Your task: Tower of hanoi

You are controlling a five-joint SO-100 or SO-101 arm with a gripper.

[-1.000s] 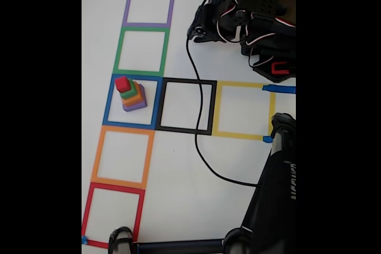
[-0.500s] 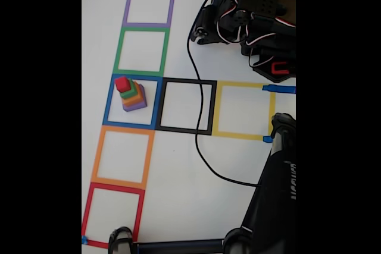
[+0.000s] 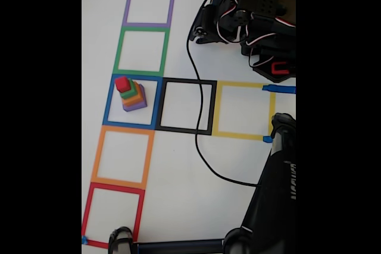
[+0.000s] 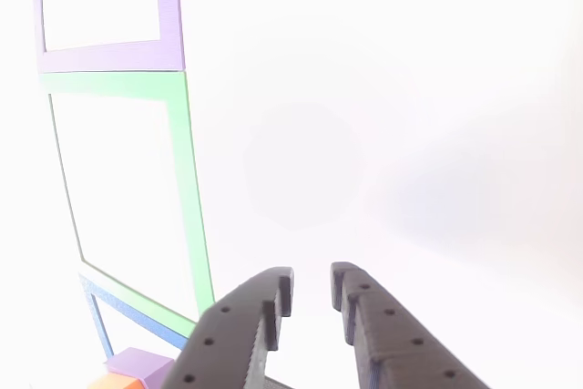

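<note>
Stack of four graded plain cubes stands intact: red smallest cube (image 3: 122, 83) on top, green cube (image 3: 128, 91) under it, orange cube (image 3: 133, 97) next, purple biggest cube (image 3: 135, 104) at the base. It sits inside the blue tape-outlined square (image 3: 108, 100), upper-left part of that square in the fixed view. In the other view a purple and orange corner of the stack (image 4: 137, 371) shows at about 7 o'clock of the frame.

Black two-finger gripper (image 4: 310, 291) hangs over bare white table (image 3: 178, 165), fingers parted by a narrow gap, nothing between them. In the fixed view the arm (image 3: 238, 16) sits folded at about 2 o'clock of the stack, well apart from it.

Risks, as a judgement: the gap looks narrow for any cube but perhaps the red one; a descent without opening wider would likely knock the top cube off or topple the stack. The cubes sit slightly skewed, so an off-centre pinch could drag the green one along. The black cable (image 3: 199, 141) crosses the black tape square (image 3: 211, 108) and could snag a cube set there.

Squares as bins: blue holds the stack; the purple square (image 3: 127, 5), green square (image 3: 119, 52), orange square (image 3: 96, 156), red square (image 3: 87, 212) and yellow square (image 3: 217, 108) hold no cubes.
</note>
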